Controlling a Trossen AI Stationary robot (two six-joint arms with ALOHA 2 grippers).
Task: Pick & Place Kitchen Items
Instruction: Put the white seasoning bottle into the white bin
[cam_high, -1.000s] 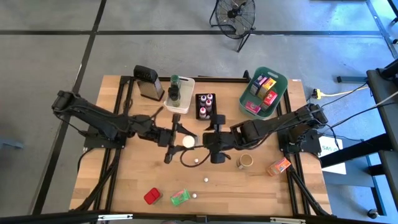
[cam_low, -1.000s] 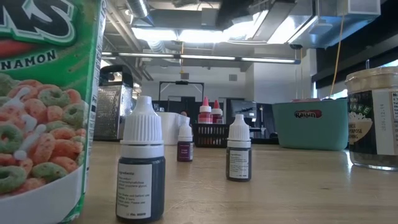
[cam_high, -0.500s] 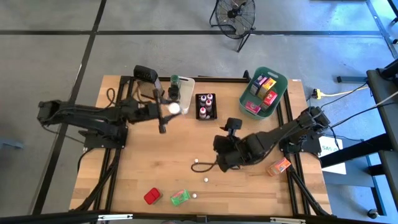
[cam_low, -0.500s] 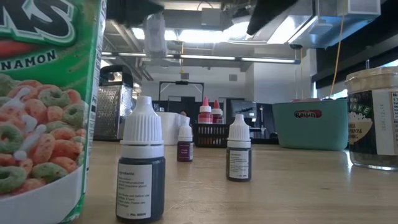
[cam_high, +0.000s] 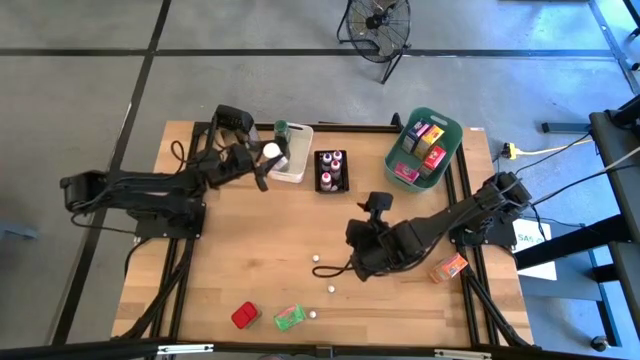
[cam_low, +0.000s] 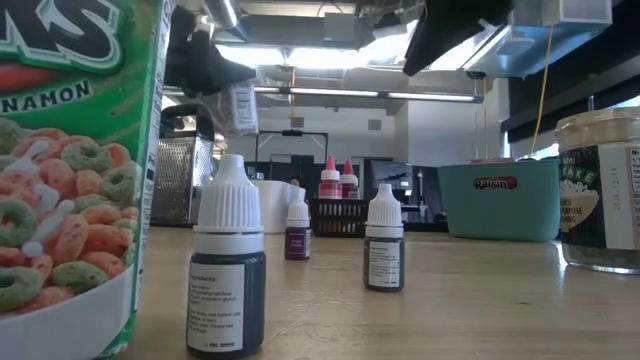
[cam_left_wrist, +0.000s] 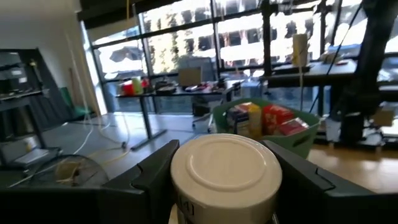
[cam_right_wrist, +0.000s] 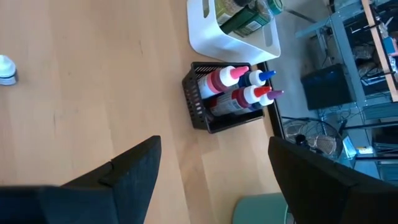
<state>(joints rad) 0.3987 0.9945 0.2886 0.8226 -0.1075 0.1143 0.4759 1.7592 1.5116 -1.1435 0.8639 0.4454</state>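
Left gripper, upper left of the overhead frame, grasps a white-lidded cylindrical jar held aloft beside the white plastic bin. Right gripper, lower centre, hangs with fingers spread and empty above the wooden table.

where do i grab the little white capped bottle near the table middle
Probably take the bottle by its straight dark body, below the tapered white cap, which would slip. It stands upright with bare table around it, so come from straight above, one finger down each side.
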